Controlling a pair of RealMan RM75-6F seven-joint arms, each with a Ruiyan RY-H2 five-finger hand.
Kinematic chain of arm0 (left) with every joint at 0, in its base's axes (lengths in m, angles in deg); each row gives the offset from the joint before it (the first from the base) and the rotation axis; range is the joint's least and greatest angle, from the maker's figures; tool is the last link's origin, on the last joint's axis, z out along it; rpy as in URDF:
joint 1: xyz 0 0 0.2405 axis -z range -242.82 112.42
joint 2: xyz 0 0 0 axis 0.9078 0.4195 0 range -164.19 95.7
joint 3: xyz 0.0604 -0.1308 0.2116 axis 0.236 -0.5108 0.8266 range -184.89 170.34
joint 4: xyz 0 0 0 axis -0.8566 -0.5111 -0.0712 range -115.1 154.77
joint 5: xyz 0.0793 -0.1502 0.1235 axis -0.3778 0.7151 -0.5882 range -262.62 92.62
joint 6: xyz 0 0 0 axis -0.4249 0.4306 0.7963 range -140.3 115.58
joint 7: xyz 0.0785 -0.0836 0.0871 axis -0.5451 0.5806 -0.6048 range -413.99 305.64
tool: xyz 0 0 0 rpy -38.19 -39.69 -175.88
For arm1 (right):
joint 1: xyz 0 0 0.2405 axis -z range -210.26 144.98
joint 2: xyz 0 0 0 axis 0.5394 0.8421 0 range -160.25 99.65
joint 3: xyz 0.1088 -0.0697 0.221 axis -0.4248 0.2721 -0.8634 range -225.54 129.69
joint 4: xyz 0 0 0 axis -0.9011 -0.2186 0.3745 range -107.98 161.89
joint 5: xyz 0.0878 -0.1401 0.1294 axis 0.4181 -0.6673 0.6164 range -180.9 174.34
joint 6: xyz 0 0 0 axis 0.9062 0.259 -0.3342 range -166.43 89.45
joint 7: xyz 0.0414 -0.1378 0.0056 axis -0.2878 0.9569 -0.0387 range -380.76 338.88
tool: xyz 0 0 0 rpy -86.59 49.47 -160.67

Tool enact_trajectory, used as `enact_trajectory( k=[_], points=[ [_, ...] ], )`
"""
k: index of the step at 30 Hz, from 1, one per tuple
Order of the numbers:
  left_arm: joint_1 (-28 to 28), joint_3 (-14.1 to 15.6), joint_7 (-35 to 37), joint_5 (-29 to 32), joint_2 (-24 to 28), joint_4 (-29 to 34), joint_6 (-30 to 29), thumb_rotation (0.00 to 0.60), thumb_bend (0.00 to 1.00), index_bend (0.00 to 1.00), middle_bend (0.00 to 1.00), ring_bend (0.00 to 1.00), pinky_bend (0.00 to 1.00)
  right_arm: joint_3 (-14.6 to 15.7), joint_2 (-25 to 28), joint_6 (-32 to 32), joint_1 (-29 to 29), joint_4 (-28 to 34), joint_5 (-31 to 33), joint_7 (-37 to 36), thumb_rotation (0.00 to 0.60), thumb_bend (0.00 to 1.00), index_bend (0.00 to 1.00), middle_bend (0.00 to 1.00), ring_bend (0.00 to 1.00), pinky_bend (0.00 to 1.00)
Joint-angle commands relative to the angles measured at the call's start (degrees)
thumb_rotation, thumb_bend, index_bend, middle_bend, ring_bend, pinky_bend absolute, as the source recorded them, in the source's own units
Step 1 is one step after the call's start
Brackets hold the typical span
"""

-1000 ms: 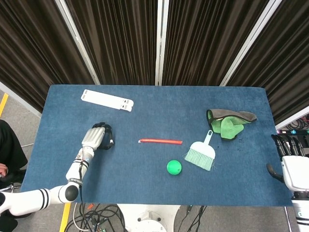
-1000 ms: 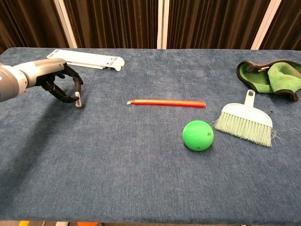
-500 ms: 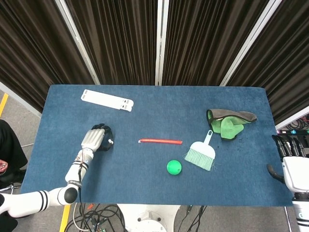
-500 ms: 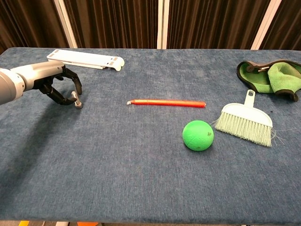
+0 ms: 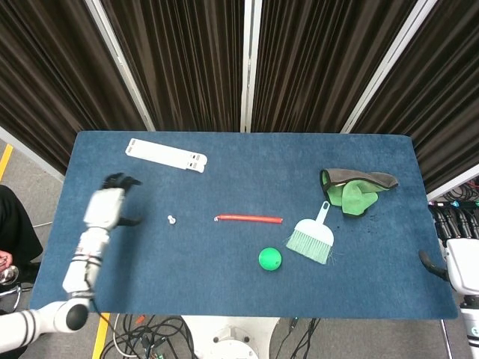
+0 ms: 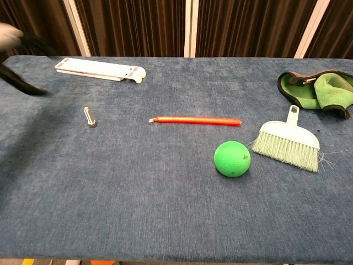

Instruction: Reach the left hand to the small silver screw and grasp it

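Observation:
The small silver screw point(image 5: 172, 220) stands alone on the blue table point(image 5: 224, 172), left of the red pen; the chest view shows this screw point(image 6: 89, 117) standing upright. My left hand point(image 5: 109, 203) hovers well to the left of it, apart from it, with its fingers spread and nothing in them. In the chest view the left hand point(image 6: 15, 58) is a motion-blurred shape at the top left corner. My right hand point(image 5: 458, 250) sits off the table's right edge, partly cut off, holding nothing.
A red pen point(image 5: 249, 219) lies mid-table. A green ball point(image 5: 270, 259) and a mint hand brush point(image 5: 312, 237) lie to its right, with a green cloth point(image 5: 355, 191) behind them. A white flat bar point(image 5: 165, 155) lies at the back left.
The left hand was curled around the screw; it has let go and swung away to the left and up. The screw stays on the table. The right hand barely shifted.

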Motion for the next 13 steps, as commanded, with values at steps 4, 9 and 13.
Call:
enact_trajectory(
  k=[4, 9, 13],
  points=[
    [-12.2, 5.6, 6.8, -11.0, 8.4, 0.4, -13.0, 0.6, 0.05, 0.23, 0.17, 0.04, 0.03, 0.5, 0.2, -0.8, -0.7, -1.3, -1.8, -4.9, 0.6, 0.18, 0.04, 0.12, 0.0, 0.0],
    [-17.2, 8.4, 7.0, -14.4, 9.9, 2.2, -17.7, 0.6, 0.06, 0.23, 0.17, 0.04, 0.03, 1.2, -0.6, 0.1, -0.5, -1.8, -3.6, -6.0, 0.6, 0.18, 0.04, 0.13, 0.0, 0.0],
    [-20.5, 10.2, 6.2, -17.3, 10.4, 4.2, -20.6, 0.6, 0.06, 0.23, 0.17, 0.04, 0.03, 1.5, -0.9, 0.5, -0.4, -1.9, -4.3, -6.6, 0.6, 0.18, 0.04, 0.13, 0.0, 0.0]
  ],
)
